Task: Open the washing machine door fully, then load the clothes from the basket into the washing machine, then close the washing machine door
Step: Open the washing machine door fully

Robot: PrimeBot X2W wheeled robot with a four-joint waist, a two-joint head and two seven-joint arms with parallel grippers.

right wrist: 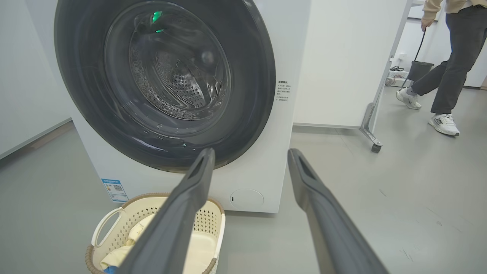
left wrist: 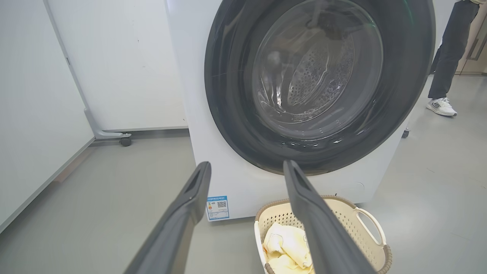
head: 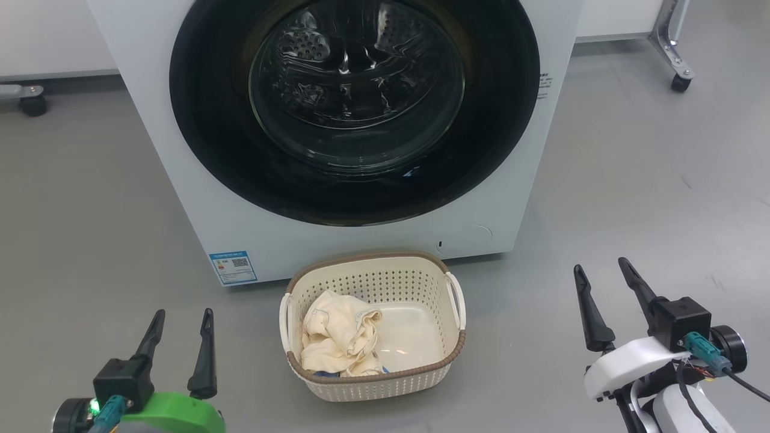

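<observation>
The white washing machine (head: pixel 180 174) stands ahead with its round black-rimmed door (head: pixel 204 120) shut against the front; the steel drum shows through the glass. In front of it on the floor sits the cream basket (head: pixel 442 352), holding the crumpled cream-yellow clothes (head: pixel 334 337) in its left half. My left gripper (head: pixel 183 322) is open at the lower left, well left of the basket. My right gripper (head: pixel 601 275) is open at the lower right, well right of the basket. Both wrist views show the door (left wrist: pixel 228 76) (right wrist: pixel 251 76) and basket (left wrist: pixel 365 224) (right wrist: pixel 125 220) beyond empty fingers.
Grey floor surrounds the machine. White wheeled panels stand behind it, with castors at the far left (head: pixel 33 105) and far right (head: pixel 680 81). A person's legs (right wrist: pixel 452 68) walk past to the machine's right, carrying a dark bin (right wrist: pixel 420 70).
</observation>
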